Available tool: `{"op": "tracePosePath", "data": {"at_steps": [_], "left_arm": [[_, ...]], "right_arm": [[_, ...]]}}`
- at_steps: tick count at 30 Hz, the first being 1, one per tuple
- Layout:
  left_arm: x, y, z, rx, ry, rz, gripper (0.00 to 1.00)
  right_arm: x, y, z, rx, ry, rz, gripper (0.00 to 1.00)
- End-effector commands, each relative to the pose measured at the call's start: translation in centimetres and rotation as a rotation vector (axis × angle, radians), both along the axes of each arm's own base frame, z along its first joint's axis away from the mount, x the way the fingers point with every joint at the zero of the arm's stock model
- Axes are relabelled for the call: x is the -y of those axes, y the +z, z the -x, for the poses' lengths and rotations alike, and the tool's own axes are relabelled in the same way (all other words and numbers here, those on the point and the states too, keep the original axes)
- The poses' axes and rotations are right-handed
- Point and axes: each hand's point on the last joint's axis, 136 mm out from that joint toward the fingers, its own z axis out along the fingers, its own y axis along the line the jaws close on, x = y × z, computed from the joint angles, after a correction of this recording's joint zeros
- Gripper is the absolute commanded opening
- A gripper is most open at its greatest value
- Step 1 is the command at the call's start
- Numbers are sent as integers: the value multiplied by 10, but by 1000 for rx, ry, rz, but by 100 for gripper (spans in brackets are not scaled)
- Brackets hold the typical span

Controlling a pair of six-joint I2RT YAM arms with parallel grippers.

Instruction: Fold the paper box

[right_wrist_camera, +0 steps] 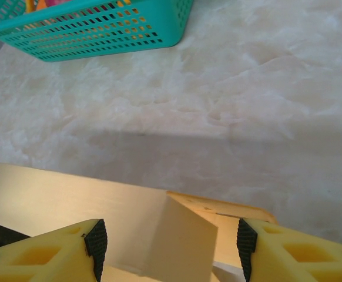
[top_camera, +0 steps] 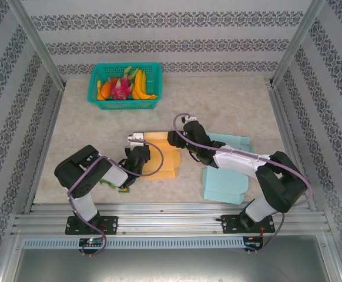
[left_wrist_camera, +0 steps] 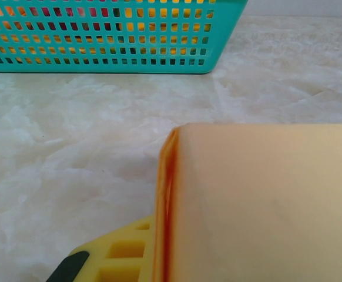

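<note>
Paper box: I am working on an orange paper box (top_camera: 166,163). It is a thin sheet of pale orange card, mostly lying flat, with creased panels and a slightly darker tone along its cut edges.
Where it is: it is lying in the middle of the surface (top_camera: 230,106), between my two claws and well apart from the basket.
Left claw: my left claw (top_camera: 137,158) is pinching together on the left edge of the paper box. In my left wrist view a smooth pale orange panel is filling the lower right. Its deeper orange edge is running upward just beside my yellow pad (left_wrist_camera: 121,254) and touching it.
Right claw: my right claw (top_camera: 175,140) is hanging over the far right part of the paper box. Its fingers are standing apart and gripping nothing.
Flap: in my right wrist view a small flap (right_wrist_camera: 183,238) is standing up from the flat sheet. It is sitting in the gap between my two yellow fingers, and I cannot tell whether it is touching either one.
Basket: a teal basket (top_camera: 124,104) is sitting at the far side of the surface, holding bananas and other bright fruit.
Blue box: a pale blue box (top_camera: 223,187) is lying to the right of the paper box, partly under my right arm. Its far part is lying just beyond that arm.
</note>
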Motion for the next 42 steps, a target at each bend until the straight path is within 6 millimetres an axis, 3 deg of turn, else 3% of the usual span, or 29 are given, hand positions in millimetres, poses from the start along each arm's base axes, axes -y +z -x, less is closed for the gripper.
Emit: {"op": "tracePosePath", "data": {"at_steps": [1, 12, 22, 29, 37, 42], "left_arm": [[4, 15, -3, 35, 5, 38, 0], [3, 16, -5, 31, 22, 30, 0], [2, 16, -5, 23, 33, 44, 0], [5, 15, -4, 18, 22, 66, 0], [7, 13, -2, 12, 8, 69, 0], [7, 12, -3, 9, 6, 65, 0]], "right_arm": [[-23, -3, 14, -43, 73, -23, 62], [-29, 48, 35, 113, 74, 42, 62], [-29, 19, 38, 68, 40, 18, 62], [-28, -4, 25, -38, 26, -109, 64], [-31, 0, 5, -49, 5, -225, 66], [-59, 8, 9, -64, 97, -306, 65]]}}
